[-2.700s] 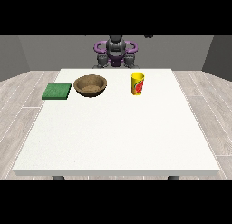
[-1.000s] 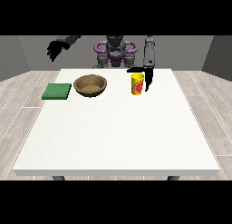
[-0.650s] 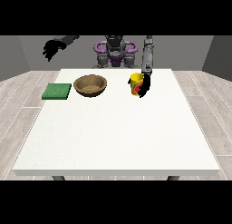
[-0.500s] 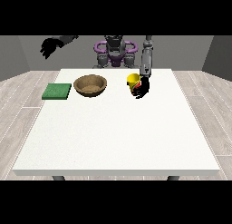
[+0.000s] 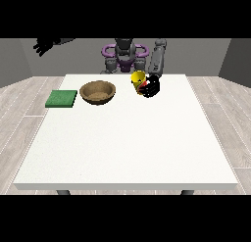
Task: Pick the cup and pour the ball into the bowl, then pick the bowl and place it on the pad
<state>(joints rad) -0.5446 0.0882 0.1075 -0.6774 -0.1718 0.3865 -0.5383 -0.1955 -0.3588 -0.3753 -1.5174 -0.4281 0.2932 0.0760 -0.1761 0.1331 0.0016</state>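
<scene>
White counter (image 5: 125, 138), square-edged, on a pale wood-plank floor; grey walls behind. Robot stands at the far edge. Green pad (image 5: 62, 98) lies flat near the counter's left side, brown bowl (image 5: 98, 92) just beside it to the right, the two apart.

Since half a second ago the yellow cup (image 5: 138, 80) has tipped toward the bowl and sits a little higher; earlier still it stood upright on the counter. No ball visible from here; too small to tell.

Hand at the view's right (image 5: 151, 86) is clamped on the cup, fingers wrapped round its side, forearm coming down steeply. Hand at the view's left (image 5: 45, 45) is raised high off to the side, fingers spread, holding nothing.
</scene>
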